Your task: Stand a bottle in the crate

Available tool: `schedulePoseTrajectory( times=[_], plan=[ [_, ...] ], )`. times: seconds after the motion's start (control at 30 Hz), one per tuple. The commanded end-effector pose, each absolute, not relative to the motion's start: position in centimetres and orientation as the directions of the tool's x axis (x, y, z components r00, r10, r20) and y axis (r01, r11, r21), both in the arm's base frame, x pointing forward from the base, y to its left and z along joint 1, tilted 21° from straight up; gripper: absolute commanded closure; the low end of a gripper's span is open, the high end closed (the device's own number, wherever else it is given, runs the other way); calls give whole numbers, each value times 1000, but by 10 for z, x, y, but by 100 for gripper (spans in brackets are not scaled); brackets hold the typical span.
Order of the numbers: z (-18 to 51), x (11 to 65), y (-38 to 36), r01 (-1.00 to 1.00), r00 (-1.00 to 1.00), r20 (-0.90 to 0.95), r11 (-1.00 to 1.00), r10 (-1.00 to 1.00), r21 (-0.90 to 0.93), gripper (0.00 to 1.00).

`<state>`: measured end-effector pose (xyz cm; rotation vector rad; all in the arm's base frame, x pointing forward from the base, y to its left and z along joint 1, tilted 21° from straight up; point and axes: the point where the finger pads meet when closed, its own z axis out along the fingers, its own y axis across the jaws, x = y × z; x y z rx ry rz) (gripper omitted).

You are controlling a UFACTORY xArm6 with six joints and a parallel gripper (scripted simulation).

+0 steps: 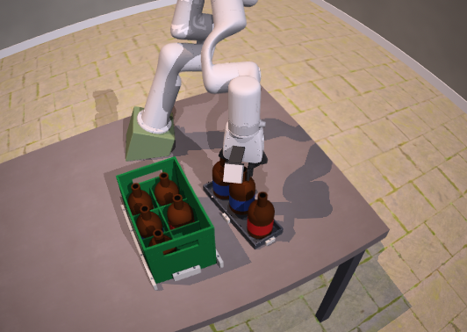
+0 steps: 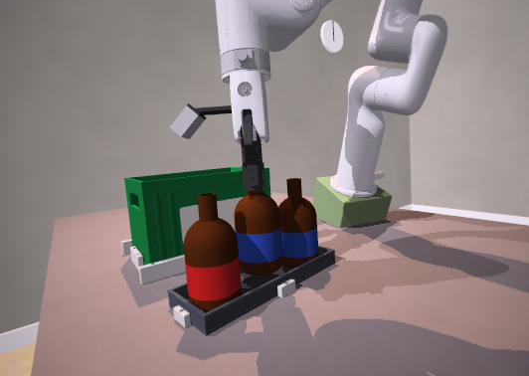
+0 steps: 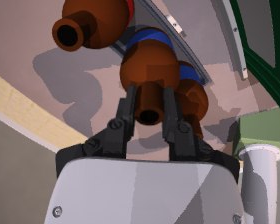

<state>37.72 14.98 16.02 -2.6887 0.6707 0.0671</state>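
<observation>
Just above the tray (image 2: 308, 267), the claw (image 3: 149, 111) clamps the middle bottle's (image 2: 257, 227) neck.

I see brown glass bottles: two blue-banded (image 2: 257, 244), one red-banded (image 2: 212, 276), at a dark grey tray (image 2: 259, 298); a green plastic crate (image 1: 193, 249); mauve tabletop (image 1: 70, 262).

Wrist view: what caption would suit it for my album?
Gripper clamped on the neck of the middle blue-banded bottle just above the tray, red-banded bottle beyond.
</observation>
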Motion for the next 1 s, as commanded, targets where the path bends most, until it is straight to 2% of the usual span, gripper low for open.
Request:
schedulePoseTrajectory(
  times=[0.0, 0.97],
  plan=[
    [167, 378, 148, -461, 886, -130, -819, -445, -342, 100],
    [179, 377, 143, -461, 886, -130, -819, -445, -342, 100]
  ],
)
